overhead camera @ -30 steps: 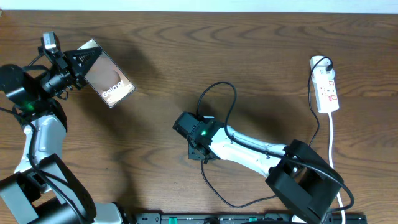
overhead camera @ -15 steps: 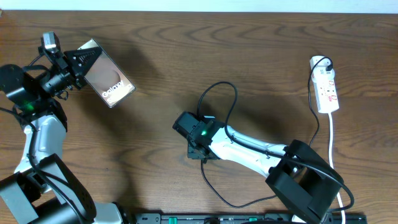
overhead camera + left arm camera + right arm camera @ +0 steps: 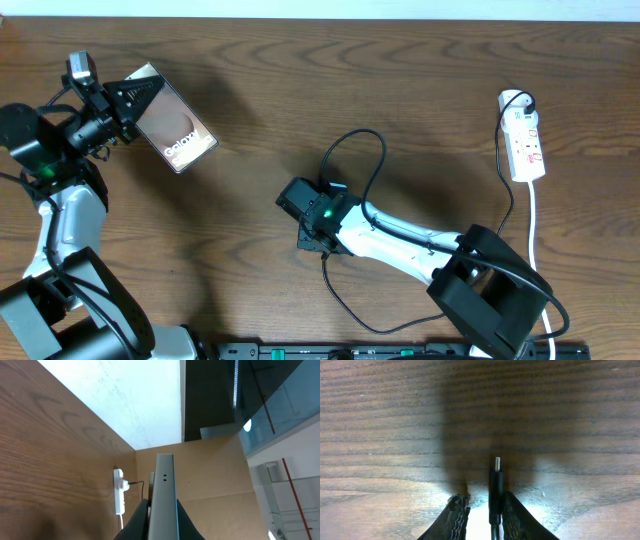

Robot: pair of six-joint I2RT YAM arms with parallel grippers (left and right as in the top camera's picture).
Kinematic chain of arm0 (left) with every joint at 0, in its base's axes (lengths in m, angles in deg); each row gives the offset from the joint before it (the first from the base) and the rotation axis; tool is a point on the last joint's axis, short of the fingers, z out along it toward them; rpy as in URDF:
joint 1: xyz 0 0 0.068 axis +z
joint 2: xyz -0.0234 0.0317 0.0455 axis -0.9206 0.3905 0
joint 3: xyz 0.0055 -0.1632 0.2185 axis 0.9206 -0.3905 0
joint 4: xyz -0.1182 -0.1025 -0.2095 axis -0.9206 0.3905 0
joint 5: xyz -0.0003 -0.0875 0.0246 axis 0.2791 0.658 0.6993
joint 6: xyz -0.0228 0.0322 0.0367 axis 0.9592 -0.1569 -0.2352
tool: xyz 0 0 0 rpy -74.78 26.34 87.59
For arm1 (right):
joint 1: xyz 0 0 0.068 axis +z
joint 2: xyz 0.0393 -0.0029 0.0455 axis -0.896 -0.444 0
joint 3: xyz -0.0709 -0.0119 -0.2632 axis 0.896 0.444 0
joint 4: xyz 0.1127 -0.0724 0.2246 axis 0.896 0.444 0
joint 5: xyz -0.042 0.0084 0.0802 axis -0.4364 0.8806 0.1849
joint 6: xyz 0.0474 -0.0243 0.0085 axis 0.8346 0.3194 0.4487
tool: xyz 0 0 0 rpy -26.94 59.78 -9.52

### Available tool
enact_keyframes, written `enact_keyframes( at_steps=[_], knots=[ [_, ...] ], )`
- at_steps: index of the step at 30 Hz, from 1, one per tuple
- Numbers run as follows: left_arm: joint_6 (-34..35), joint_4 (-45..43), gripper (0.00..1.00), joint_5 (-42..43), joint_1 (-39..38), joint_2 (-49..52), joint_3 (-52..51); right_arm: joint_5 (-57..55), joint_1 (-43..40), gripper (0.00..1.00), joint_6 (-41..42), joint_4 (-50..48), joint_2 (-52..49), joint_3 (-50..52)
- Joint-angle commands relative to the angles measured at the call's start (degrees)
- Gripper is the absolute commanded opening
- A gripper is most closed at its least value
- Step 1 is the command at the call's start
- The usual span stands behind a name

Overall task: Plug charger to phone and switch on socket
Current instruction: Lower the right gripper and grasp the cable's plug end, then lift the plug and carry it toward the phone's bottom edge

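Broadly, the wooden table [image 3: 400,80] carries everything, and the 2 arms split the work. The right arm [image 3: 400,235] reaches from the near edge to the middle. At the far left, the left gripper [image 3: 122,98] is clamped tight on 1 end of the phone [image 3: 175,130]. The phone appears lifted off the wood, screen up, with its free end pointing toward the middle. In the left wrist view it shows edge-on between the fingers.

The socket [image 3: 525,145] lies well apart at the right edge, with a black plug at its far end. I cannot tell the position of its switch. The charger [image 3: 375,150] curls in a thin black loop beside the right wrist and trails back toward the near edge.

The right gripper [image 3: 481,506] hangs low over the wood with its jaws a little apart. The plug tip [image 3: 497,467] lies between the fingers, close against the right one, with a clear gap on the left, so nothing is pinched yet.

Several things could go wrong from here:
- Closing off-centre could roll or skew the plug, so it would meet the phone crooked.
- A grip too far behind the tip would let it droop.
- The phone, held by 1 end only, could pivot under the push of insertion.
- The loop could snag on the arm and tug the tip loose.
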Motion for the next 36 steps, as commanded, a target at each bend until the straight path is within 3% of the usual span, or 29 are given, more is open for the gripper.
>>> enact_keyframes(
  at_steps=[1,5,6,14,18,24,32,36],
  knots=[
    [-0.3,-0.7,0.08,1.0,0.3,-0.9,0.5,-1.8,0.0,0.22,1.3,0.2,-0.9,0.3],
    [-0.3,-0.7,0.07,1.0,0.3,-1.0,0.5,-1.8,0.0,0.11,1.3,0.2,-0.9,0.3],
    [-0.3,-0.7,0.07,1.0,0.3,-0.9,0.5,-1.7,0.0,0.01,1.3,0.3,-0.9,0.3],
    [-0.5,-0.7,0.07,1.0,0.3,-1.0,0.5,3.6,-0.9,0.01,-1.2,-0.3,-0.9,0.3],
    [-0.5,-0.7,0.07,1.0,0.3,-1.0,0.5,19.6,-3.8,0.01,-11.8,-6.3,-0.6,0.3],
    [-0.5,-0.7,0.07,1.0,0.3,-1.0,0.5,58.2,-10.9,0.01,-28.0,-22.1,-0.6,0.3],
    [-0.5,-0.7,0.07,0.5,0.3,-1.0,0.5,78.2,-18.5,0.01,-29.4,-30.6,-0.6,0.3],
    [-0.5,-0.7,0.07,0.5,-0.2,-1.0,0.5,87.0,-20.4,0.01,-29.4,-39.3,-0.6,0.3]
  ],
)
